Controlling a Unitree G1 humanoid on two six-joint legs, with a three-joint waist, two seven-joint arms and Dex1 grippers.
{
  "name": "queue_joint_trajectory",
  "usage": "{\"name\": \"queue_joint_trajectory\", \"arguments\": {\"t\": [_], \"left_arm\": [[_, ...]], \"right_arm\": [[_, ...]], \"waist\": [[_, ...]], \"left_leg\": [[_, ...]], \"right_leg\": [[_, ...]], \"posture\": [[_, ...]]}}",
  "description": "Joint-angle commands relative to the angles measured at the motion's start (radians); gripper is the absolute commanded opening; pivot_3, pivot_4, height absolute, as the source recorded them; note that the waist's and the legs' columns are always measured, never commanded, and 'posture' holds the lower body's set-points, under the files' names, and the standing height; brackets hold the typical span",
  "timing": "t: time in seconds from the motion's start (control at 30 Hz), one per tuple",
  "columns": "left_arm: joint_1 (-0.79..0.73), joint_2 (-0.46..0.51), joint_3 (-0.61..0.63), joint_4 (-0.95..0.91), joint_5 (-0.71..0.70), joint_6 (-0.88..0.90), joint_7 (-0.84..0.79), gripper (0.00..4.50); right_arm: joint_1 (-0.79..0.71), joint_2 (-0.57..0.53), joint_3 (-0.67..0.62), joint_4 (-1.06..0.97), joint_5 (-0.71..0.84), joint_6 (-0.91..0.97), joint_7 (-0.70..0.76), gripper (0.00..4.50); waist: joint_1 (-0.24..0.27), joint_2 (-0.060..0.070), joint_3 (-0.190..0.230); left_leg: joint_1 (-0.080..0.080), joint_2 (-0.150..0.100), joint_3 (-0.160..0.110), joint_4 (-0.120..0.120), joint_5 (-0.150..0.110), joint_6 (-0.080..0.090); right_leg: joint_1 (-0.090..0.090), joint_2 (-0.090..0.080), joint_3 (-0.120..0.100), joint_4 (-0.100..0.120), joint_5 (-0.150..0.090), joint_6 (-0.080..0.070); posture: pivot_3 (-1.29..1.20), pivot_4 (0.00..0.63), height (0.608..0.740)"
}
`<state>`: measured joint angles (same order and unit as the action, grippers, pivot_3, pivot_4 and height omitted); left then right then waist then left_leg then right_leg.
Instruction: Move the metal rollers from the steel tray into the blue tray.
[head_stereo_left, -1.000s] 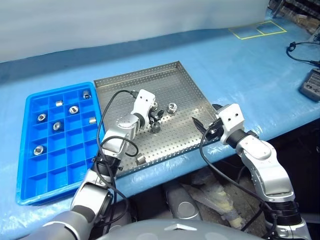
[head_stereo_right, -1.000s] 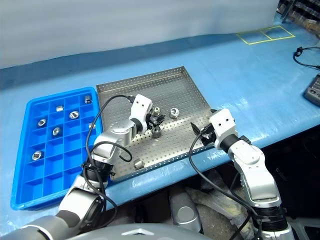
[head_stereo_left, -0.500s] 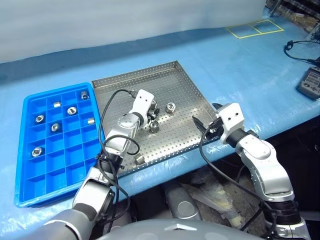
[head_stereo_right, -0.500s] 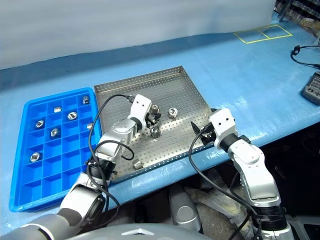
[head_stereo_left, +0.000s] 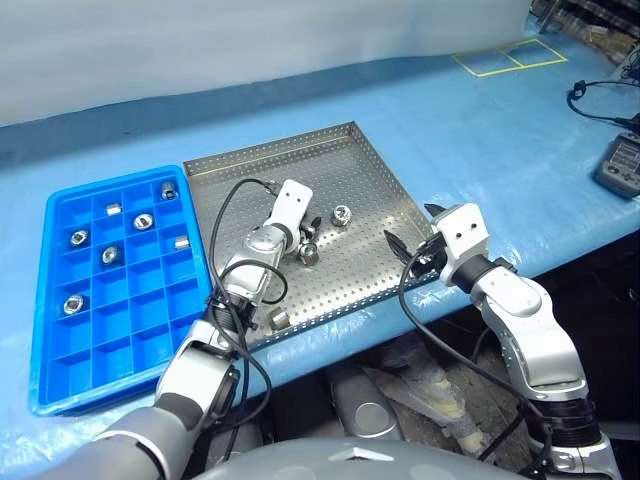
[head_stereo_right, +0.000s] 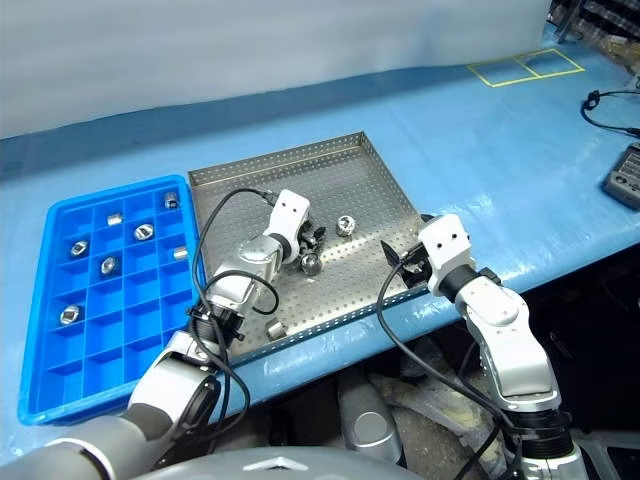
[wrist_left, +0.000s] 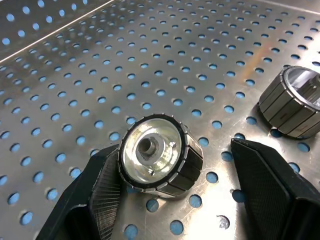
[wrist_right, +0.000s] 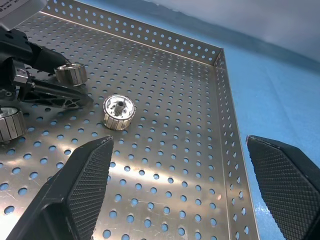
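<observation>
The steel tray (head_stereo_left: 375, 175) lies on the blue table, with the blue tray (head_stereo_left: 60, 375) to its left. My left gripper (head_stereo_left: 311, 231) is low over the steel tray's middle, open. In the left wrist view its fingers (wrist_left: 100, 190) straddle a metal roller (wrist_left: 160, 157); one pad touches it, the other stands apart. More rollers lie loose nearby (head_stereo_left: 342, 214), (head_stereo_left: 309, 255), and one (head_stereo_left: 280, 319) by the front rim. Several rollers (head_stereo_left: 110, 254) sit in the blue tray's compartments. My right gripper (head_stereo_left: 412, 232) hovers open at the steel tray's front right corner, holding nothing.
A black device (head_stereo_left: 620, 165) and a cable (head_stereo_left: 600, 95) lie at the far right of the table. Yellow tape lines (head_stereo_left: 510, 55) mark the far right corner. The table's front edge runs just below both trays.
My left gripper has eased forward and down, closer around the roller in the tray's middle. The right arm has stayed where it was.
</observation>
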<state>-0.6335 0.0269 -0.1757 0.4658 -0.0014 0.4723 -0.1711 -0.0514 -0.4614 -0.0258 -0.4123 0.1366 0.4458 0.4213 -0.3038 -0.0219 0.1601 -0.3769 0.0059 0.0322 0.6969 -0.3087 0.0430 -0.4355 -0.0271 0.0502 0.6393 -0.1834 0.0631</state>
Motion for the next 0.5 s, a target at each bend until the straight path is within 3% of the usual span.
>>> {"name": "queue_joint_trajectory", "arguments": {"t": [0.03, 0.17, 0.37, 0.5], "left_arm": [[-0.018, -0.015, 0.016, 0.012, 0.003, -0.019, 0.002, 3.06], [-0.020, -0.020, 0.021, 0.016, 0.006, -0.027, 0.004, 1.87], [-0.013, -0.013, 0.031, -0.004, 0.007, -0.036, 0.008, 1.87], [0.030, 0.010, 0.052, -0.129, -0.009, -0.029, 0.000, 1.87]], "right_arm": [[-0.006, 0.001, -0.015, -0.022, 0.006, -0.018, 0.001, 4.50], [-0.006, 0.000, -0.016, -0.020, 0.006, -0.019, 0.003, 4.50], [-0.010, 0.001, -0.015, -0.013, 0.006, -0.023, 0.004, 4.50], [-0.012, 0.002, -0.014, -0.014, 0.009, -0.025, 0.007, 4.50]], "waist": [[0.000, 0.000, 0.000], [0.000, 0.000, 0.000], [0.000, 0.000, 0.000], [-0.002, 0.000, 0.000]], "left_leg": [[0.000, 0.000, 0.000, 0.000, 0.000, 0.000], [0.000, 0.000, 0.000, 0.000, 0.000, 0.000], [0.000, 0.000, 0.000, 0.000, 0.000, 0.000], [0.000, 0.000, 0.000, 0.000, 0.000, 0.000]], "right_leg": [[0.000, 0.000, 0.000, 0.000, 0.000, 0.000], [0.000, 0.000, 0.000, 0.000, 0.000, 0.000], [0.000, 0.000, 0.000, 0.000, 0.000, 0.000], [-0.001, 0.000, 0.001, 0.000, 0.000, 0.000]], "posture": [[-0.37, 0.150, 0.740], [-0.36, 0.150, 0.740], [-0.36, 0.150, 0.740], [-0.36, 0.150, 0.740]]}}
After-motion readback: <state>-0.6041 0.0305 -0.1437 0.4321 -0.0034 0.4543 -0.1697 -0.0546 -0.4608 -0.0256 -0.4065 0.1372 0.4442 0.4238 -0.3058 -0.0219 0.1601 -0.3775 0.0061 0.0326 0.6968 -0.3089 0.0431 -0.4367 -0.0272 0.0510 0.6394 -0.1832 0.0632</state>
